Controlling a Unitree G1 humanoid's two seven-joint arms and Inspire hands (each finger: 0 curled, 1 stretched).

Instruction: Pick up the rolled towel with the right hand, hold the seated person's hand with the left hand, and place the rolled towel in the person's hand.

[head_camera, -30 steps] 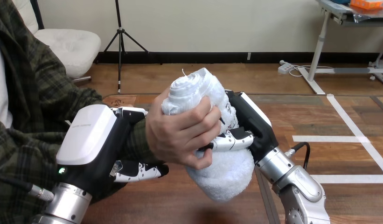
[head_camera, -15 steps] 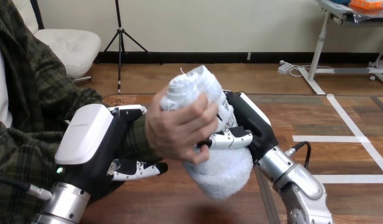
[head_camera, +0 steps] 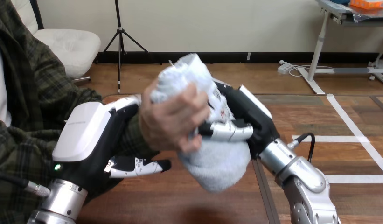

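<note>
Grip is shared: the rolled towel (head_camera: 216, 161) stands near upright, top leaning left, with the person's hand (head_camera: 170, 122) wrapped round its middle from the left and the right hand (head_camera: 247, 119) curled round it from the right. The left hand (head_camera: 87, 137) is open by the person's wrist (head_camera: 135, 137), thumb beneath.

Past your left hand (head_camera: 82, 133) stand a white armchair (head_camera: 70, 46) and a black tripod (head_camera: 118, 28) by the cream wall (head_camera: 217, 23); past your right hand (head_camera: 252, 121), white tape (head_camera: 329, 138) crosses the wooden table top.

The brown wooden table (head_camera: 173, 201) spans the view's lower part.
</note>
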